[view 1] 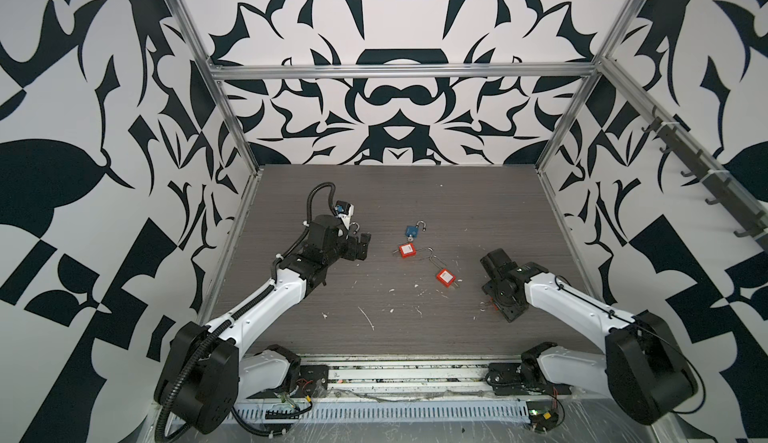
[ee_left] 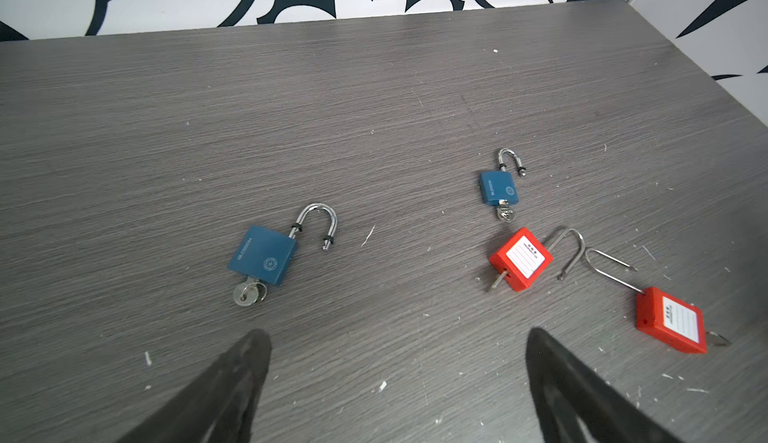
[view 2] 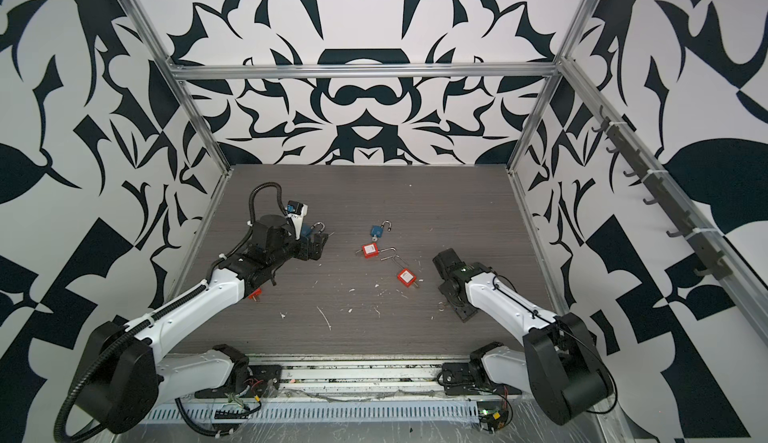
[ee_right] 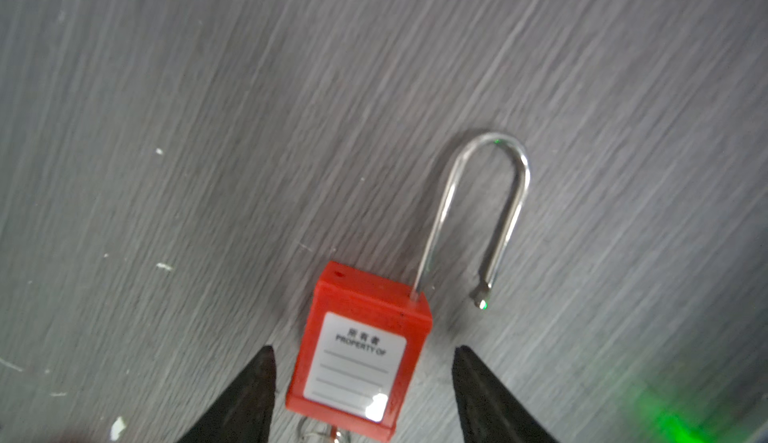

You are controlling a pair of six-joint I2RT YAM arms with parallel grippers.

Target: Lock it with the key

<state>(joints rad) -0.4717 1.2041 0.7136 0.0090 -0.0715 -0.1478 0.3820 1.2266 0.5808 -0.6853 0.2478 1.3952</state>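
Note:
Every padlock in view lies on the grey table with its shackle open. In the right wrist view a red padlock [ee_right: 357, 362] with a white label sits between the fingers of my right gripper [ee_right: 363, 347], which is open, with a gap on each side. Its key [ee_right: 324, 434] sticks out at the frame edge. My left gripper [ee_left: 397, 332] is open and holds nothing. Just ahead of it lies a blue padlock [ee_left: 264, 260] with a key [ee_left: 248, 294] in it. In a top view the left gripper [view 1: 362, 245] is at the table's left.
A smaller-looking blue padlock [view 1: 412, 230] and two red padlocks [view 1: 406, 250] [view 1: 444, 277], all with keys in them, lie mid-table between the arms. In a top view another red padlock [view 2: 255, 294] peeks from under the left arm. Patterned walls and metal rails enclose the table [view 1: 457, 196].

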